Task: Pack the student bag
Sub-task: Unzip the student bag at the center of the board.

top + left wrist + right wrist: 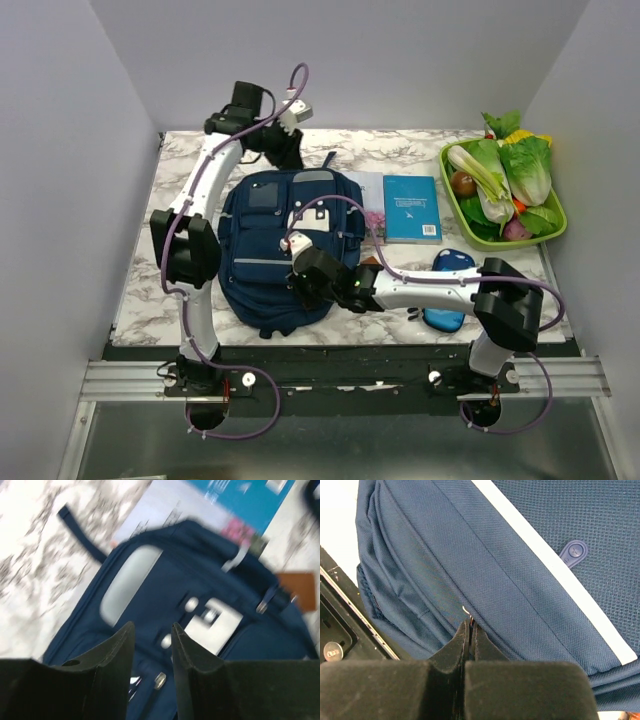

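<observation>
The student bag (275, 250) is a large navy backpack lying flat in the middle of the marble table. It has a grey-blue panel (129, 582) and a white patch (217, 625). My left gripper (285, 147) hovers over the bag's far top end, and its jaws (152, 626) are open and empty; that view is blurred. My right gripper (300, 288) is over the bag's near part. In the right wrist view it (470, 622) is shut on a small metal zipper pull (466, 611) at a seam of the bag (510, 555).
A teal book (411, 208) lies right of the bag, with white paper (366, 188) beside it. A blue pencil case (450, 290) lies under my right arm. A green tray (553, 235) of vegetables stands at the far right. The black rail (340, 630) runs along the near edge.
</observation>
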{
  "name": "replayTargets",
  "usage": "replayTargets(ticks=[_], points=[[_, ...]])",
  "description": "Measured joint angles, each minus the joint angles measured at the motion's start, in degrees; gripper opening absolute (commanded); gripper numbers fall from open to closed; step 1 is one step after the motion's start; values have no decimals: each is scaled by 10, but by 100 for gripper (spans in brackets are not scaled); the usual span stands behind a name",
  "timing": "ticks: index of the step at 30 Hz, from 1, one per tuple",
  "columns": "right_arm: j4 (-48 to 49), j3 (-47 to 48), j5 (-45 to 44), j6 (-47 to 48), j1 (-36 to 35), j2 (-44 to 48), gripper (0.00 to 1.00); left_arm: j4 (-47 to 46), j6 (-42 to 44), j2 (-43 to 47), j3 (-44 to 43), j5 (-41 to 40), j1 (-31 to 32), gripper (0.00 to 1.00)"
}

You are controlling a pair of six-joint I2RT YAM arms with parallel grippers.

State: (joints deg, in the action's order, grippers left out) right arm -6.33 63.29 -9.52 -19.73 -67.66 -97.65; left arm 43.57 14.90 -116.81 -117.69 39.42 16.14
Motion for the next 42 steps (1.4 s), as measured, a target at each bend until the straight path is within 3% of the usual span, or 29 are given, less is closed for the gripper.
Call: replayTargets(ticks=[6, 12, 16, 21, 23, 26, 33, 42], points=[[1, -7, -1, -32, 10, 5, 1, 216, 355, -28, -22, 24, -133, 35], [-7, -9, 38, -58, 72, 14, 1, 301, 551, -30, 22, 31, -240, 28], [-31, 4, 44, -52, 134, 14, 1, 309, 632, -23, 42, 20, -265, 28], [-64, 49, 45, -32, 172, -7, 1, 246, 683, 52, 242, 15, -247, 31], [-75, 63, 45, -24, 183, -18, 1, 185, 677, 100, 345, 16, -224, 32], [-92, 81, 42, -12, 196, -31, 1, 106, 656, 149, 427, 21, -182, 33], [-107, 85, 30, -4, 211, -32, 1, -15, 616, 164, 435, 28, -145, 33], [-117, 92, 48, -19, 206, -32, 1, -37, 625, 165, 479, 34, -143, 33]])
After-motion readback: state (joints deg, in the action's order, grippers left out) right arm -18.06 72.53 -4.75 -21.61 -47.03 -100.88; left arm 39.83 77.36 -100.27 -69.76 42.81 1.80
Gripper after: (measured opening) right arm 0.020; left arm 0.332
